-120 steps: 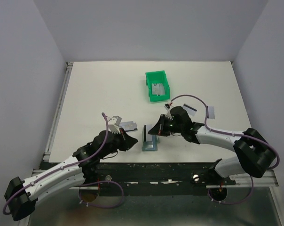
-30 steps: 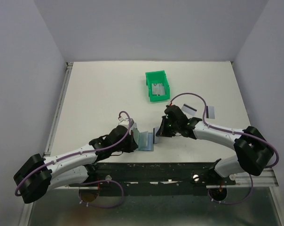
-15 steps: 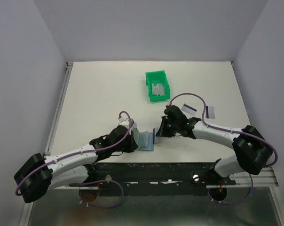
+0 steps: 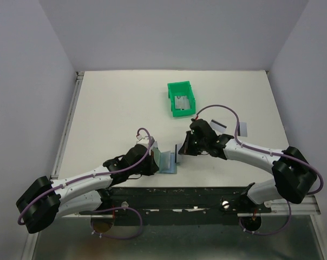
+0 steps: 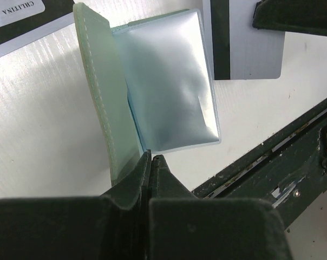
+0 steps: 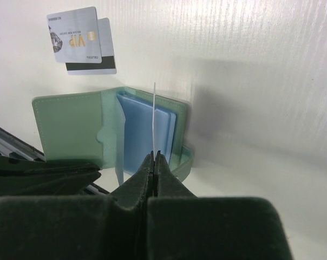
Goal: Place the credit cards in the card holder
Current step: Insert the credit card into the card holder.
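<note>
The left arm [image 4: 79, 184] and the right arm [image 4: 255, 154] share one build: smooth white tubular links between bulky matte-black joint housings, which are largest at the near shoulders. A thin purple cable [image 4: 218, 107] runs along each arm and arcs free above its wrist. The left gripper [image 5: 151, 157] and right gripper [image 6: 154, 156] are black too. Their fingers [image 6: 166, 181] are broad at the root and taper to narrow, flat-sided tips with a faintly grainy surface.

The left pincer [image 5: 151, 158] pinches the open card holder [image 5: 169, 86] by its near edge; a black-striped credit card [image 5: 250, 43] stands at its far side.
</note>
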Motion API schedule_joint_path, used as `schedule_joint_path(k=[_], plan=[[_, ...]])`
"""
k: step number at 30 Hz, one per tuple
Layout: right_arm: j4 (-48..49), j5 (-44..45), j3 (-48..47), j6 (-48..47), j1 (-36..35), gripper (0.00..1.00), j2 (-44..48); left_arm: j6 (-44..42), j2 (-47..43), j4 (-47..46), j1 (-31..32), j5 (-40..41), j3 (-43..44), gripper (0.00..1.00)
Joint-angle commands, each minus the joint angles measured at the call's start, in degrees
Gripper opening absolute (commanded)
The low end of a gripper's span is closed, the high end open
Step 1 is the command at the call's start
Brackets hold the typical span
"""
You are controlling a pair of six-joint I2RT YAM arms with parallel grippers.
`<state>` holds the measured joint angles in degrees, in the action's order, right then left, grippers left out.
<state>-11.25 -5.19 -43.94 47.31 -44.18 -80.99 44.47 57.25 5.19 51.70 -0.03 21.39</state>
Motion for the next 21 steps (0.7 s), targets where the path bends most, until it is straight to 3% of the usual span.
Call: schedule_joint_path(k=[1, 21], plan=[[0.61, 0.62, -1.76, 0.06, -0.29, 0.0, -1.1, 0.09, 0.05, -1.32, -0.29, 0.03, -0.12, 0.0], [0.35, 1.06, -2.55, 0.33, -0.29, 0.0, -4.09, 0.18, 0.49, -1.59, -0.37, 0.03, -0.29, 0.0]])
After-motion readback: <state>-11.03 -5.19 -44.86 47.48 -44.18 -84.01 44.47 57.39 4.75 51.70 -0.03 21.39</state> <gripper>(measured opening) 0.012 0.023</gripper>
